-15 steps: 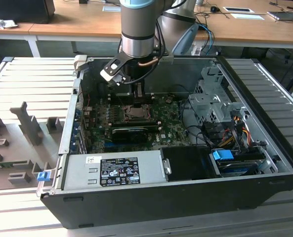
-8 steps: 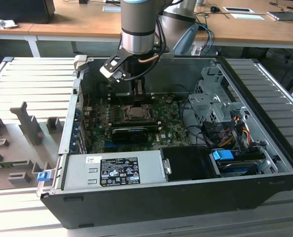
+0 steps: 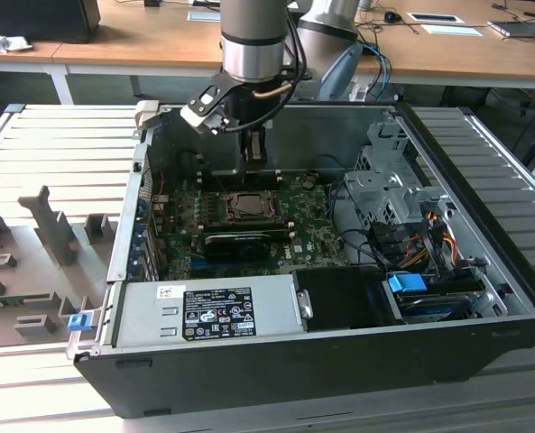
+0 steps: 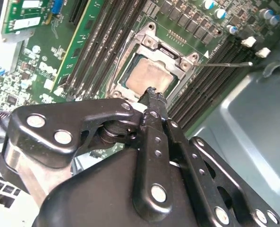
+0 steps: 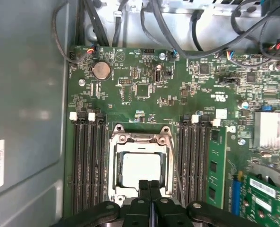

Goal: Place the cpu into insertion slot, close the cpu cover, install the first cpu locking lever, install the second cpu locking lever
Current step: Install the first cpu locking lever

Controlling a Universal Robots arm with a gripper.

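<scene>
- In the exterior view, the arm comes down from the upper middle of the frame into an open computer case [image 3: 484, 298]. The gripper [image 3: 255, 159] hangs just above the motherboard [image 3: 312, 236], over the far edge of the socket. The cpu [image 3: 247, 207] lies in that socket at the centre of the frame. A grey power supply [image 3: 204, 311] fills the case's near side, towards the exterior view's left.
- In the second wrist view, the gripper [image 4: 152, 91] has its fingers pressed together with nothing between them. Its tip is at the edge of the cpu [image 4: 147, 75]. The cpu cover [image 4: 182, 66] lies flat around the chip. A thin metal rod [image 4: 224, 64] juts out from the socket's corner over the memory slots.
- In the first wrist view, the gripper [image 5: 149, 185] shows its two fingertips touching each other. They sit just at the rim of the cpu cover [image 5: 140, 138], which frames the cpu [image 5: 140, 165].
</scene>
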